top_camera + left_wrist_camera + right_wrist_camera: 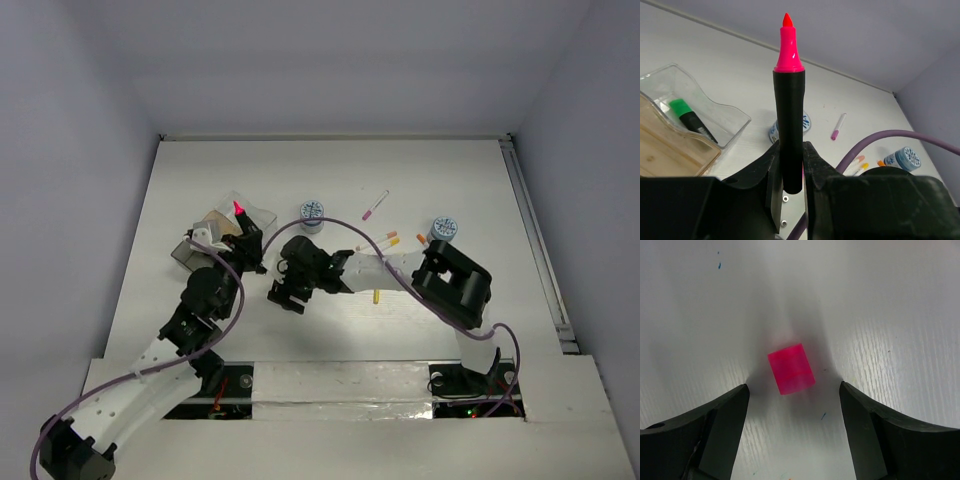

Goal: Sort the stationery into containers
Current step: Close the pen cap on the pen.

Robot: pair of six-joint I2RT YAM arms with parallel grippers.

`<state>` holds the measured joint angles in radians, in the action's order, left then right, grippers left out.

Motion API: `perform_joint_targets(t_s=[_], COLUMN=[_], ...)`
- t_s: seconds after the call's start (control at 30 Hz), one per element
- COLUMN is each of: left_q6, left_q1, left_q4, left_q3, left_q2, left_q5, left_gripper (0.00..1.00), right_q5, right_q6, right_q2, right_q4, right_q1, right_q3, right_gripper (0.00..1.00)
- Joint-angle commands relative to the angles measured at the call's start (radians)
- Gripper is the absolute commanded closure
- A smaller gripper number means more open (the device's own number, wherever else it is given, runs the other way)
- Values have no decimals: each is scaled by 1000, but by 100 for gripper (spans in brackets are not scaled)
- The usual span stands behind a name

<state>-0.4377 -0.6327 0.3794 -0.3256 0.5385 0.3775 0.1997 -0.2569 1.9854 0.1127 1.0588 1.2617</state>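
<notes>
My left gripper (790,150) (245,238) is shut on a black marker (788,125) whose bare pink tip (239,209) points up, up by the containers (212,232). The clear tray (715,112) holds a green-capped marker (689,115), and the tan tray (670,150) sits beside it. My right gripper (792,389) (284,296) is open and low over the table. The marker's pink cap (791,368) lies on the table just beyond its fingertips (740,392), touching neither. From above, the gripper hides the cap.
Two small jars with blue-white lids (312,212) (443,229) stand on the far half of the table. A pink-tipped pen (375,205), orange- and yellow-tipped pens (386,240) and a small yellow piece (376,296) lie between them. A purple cable (900,136) loops over the right arm.
</notes>
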Motion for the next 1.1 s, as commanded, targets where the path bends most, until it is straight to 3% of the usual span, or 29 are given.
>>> perform_joint_targets(t_s=[0.0,0.13,0.23,0.47,0.5,0.53,0.73,0.93,1.07], left_q6=[-12,-18,-13,-3,-1,-1,10,17,24], left_q1=[4,-5,-16,-48,-58,-58,-58,-58,-58], left_q4=[-14,-36,-42,-68,-68,-66,-53,-34,-8], left_q3=[-36,-35,-33,-36,-35,-35,-35,-38,-35], left_q2=[-47,-100,-110,-152,-156,-158,-143,-106,-71], left_q5=[80,133,152,227,230,232,213,179,135], left_gripper=[100,100,100,100,100,100,100,100,100], right_q5=[12,12,26,52,56,58,32,-92,-268], right_q6=[-51,-58,-51,-16,-5,1,18,117,261], right_q2=[39,61,90,112,110,113,86,17,-45], right_q4=[24,21,27,-10,-18,-18,-21,-54,-102], right_q1=[-3,-3,-3,-13,-13,-22,-31,-60,-78], right_q3=[53,77,107,104,102,103,61,-4,-70], right_gripper=[21,23,32,44,47,56,75,96,97])
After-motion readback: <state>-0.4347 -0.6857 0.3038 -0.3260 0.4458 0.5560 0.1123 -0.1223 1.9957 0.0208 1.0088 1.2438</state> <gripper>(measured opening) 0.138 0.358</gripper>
